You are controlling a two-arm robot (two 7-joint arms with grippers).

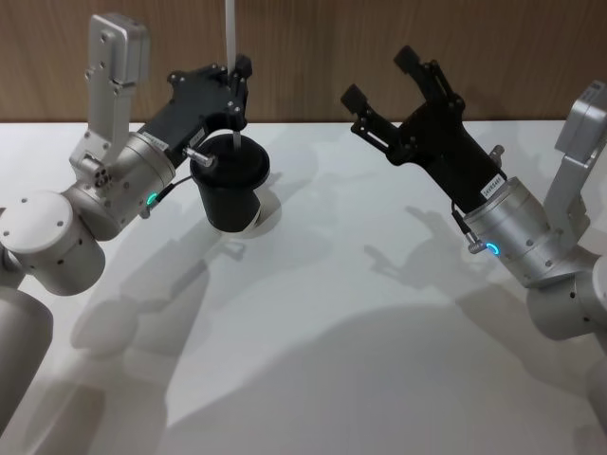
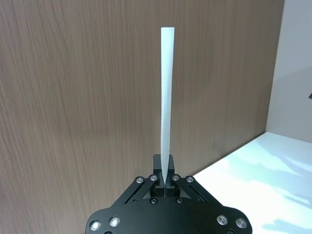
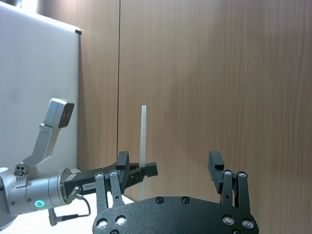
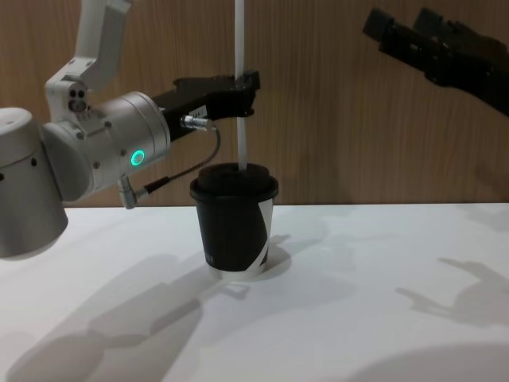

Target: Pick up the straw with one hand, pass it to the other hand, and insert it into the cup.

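- Left hand (image 1: pixel 237 90): closed on the straw (image 4: pixel 238 48), pinching it low on its length. Most of the straw stands above the fingers.
- In the left wrist view the straw runs straight up out of the pinch against the wood wall (image 2: pixel 73 97).
- Straw is upright, or very close to it, directly over the cup (image 4: pixel 231 231).
- In the chest view its lower end comes down to the black lid (image 4: pixel 235 185) near the middle. It looks to be at or just inside the lid opening, but depth can't be read.
- Cup stands upright on the white counter (image 1: pixel 379 332), lid on, just below and in front of the left hand. No contact is visible between hand and cup.
- Right hand (image 1: pixel 379 81): fingers spread wide and empty. It is raised off the counter, well apart from the cup and straw on the robot's right, and looks idle.
- Progress, as a judgement: the straw is in the left hand and the right hand is empty, so pick-up and handover read as done. Insertion is at the entry stage, not confirmed seated.
- Left to do: push the straw down through the lid until it holds itself, open the left hand, back away.
- Risk: a slight tilt or offset at the opening could buckle the thin straw or nudge the light cup. The descent should stay vertical and slow.
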